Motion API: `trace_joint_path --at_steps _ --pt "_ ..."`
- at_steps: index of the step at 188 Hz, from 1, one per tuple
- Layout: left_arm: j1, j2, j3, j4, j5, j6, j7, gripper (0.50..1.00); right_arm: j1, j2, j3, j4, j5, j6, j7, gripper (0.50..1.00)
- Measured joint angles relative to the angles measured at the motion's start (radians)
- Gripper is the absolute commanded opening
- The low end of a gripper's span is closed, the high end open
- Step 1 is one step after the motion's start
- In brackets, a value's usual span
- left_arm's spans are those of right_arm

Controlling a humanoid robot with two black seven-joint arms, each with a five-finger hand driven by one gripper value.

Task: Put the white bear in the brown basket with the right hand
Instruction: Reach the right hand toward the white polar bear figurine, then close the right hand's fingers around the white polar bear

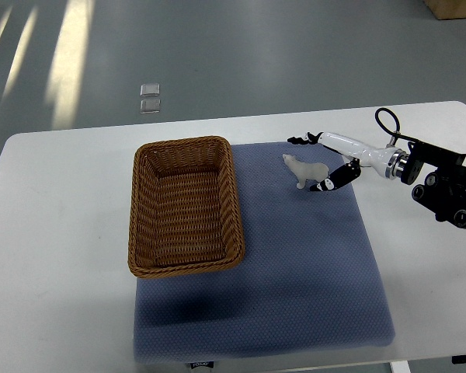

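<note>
Your white bear (306,171) stands on the blue mat (295,272), right of the brown basket (184,206). Your right hand (326,159) brackets it, fingers (299,141) spread, not visibly gripping it, over the worktop (54,233).

Woven wicker basket (185,206), dimpled cloth mat (295,264)
</note>
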Motion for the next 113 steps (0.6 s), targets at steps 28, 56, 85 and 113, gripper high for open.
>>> trace_joint_path --at_steps 28,56,85,113 --pt "0.0 0.0 0.0 0.0 0.0 0.0 0.0 1.0 0.018 0.003 -0.057 -0.001 -0.004 -0.037 0.0 0.864" --pt "0.0 0.0 0.0 0.0 0.0 0.0 0.0 1.0 0.025 0.004 -0.11 -0.004 -0.007 -0.07 -0.001 0.836" --pt "0.0 0.0 0.0 0.0 0.0 0.0 0.0 1.0 0.026 0.004 -0.126 -0.007 -0.009 -0.078 -0.006 0.815" --pt "0.0 0.0 0.0 0.0 0.0 0.0 0.0 1.0 0.025 0.006 -0.127 -0.013 -0.025 -0.079 -0.024 0.791"
